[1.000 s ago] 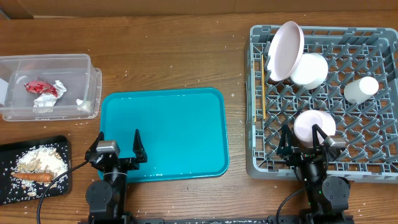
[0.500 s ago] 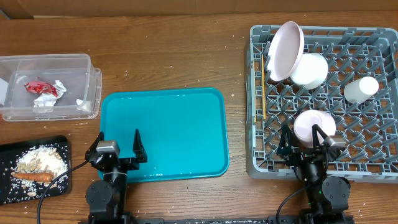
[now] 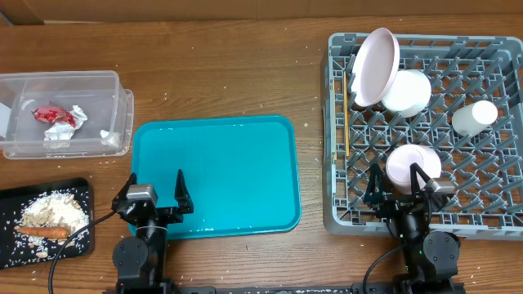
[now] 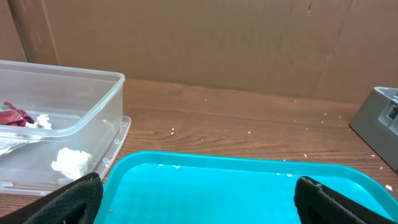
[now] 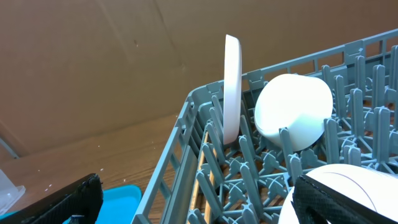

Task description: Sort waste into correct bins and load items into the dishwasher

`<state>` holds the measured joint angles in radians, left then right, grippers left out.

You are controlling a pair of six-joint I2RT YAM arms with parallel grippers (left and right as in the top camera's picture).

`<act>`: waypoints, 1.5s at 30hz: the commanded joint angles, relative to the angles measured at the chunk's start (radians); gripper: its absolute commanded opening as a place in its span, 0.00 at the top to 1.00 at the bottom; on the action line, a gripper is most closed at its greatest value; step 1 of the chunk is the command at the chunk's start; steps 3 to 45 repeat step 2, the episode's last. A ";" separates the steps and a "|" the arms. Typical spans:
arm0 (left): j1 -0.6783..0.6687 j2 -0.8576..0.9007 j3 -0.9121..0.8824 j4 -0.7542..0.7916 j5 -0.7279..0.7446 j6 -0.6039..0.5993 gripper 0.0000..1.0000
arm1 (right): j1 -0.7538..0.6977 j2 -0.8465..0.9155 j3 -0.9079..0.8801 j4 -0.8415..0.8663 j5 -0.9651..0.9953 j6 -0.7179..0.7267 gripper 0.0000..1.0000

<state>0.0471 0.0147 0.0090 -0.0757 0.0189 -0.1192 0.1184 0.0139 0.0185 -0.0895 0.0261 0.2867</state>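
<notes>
Brown wooden table (image 3: 245, 73) is carrying everything, with a cardboard wall (image 4: 217, 43) rising behind it in the wrist views. Both arms are sitting at the near edge. The left gripper (image 3: 155, 181) is standing wide open and empty over the near rim of the teal tray (image 3: 237, 163). The right gripper (image 3: 396, 173) is gaping just as wide, holding nothing, at the near side of the dish rack (image 3: 339, 214). The sorting is looking finished: the red wrapper (image 3: 49, 114) and tissues (image 3: 75, 115) are lying in the clear tub (image 3: 82, 78), and the carrot (image 3: 45, 232) and rice scraps (image 3: 53, 211) are lying on the black tray (image 3: 82, 188). The plate (image 3: 376, 65), a bowl (image 3: 406, 91), a second bowl (image 3: 411, 166), the cup (image 3: 474, 117) and the chopsticks (image 3: 346, 122) are sitting in the rack. If anything is needing a touch, the dishes are likely hard, smooth and breakable, best pinched at the rim. The chopsticks are looking light and prone to rolling, so a grip across their middle is suiting them. The tissues are probably squashing under any pinch. Only the overhead camera is showing the black tray, the cup and both arms together. The left wrist camera is showing the tub from the side, with tissue and wrapper visible through its wall. The right wrist camera is showing the plate standing on edge among the pegs, which the overhead view is only hinting at.
</notes>
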 commanded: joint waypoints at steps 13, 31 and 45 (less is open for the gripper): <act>-0.003 -0.010 -0.004 -0.001 0.007 0.026 0.00 | -0.003 -0.011 -0.010 0.008 -0.002 -0.006 0.00; -0.003 -0.010 -0.004 -0.001 0.007 0.026 0.00 | -0.003 -0.011 -0.010 0.008 -0.002 -0.006 0.00; -0.003 -0.010 -0.004 -0.001 0.007 0.026 0.00 | -0.003 -0.011 -0.010 0.008 -0.002 -0.006 0.00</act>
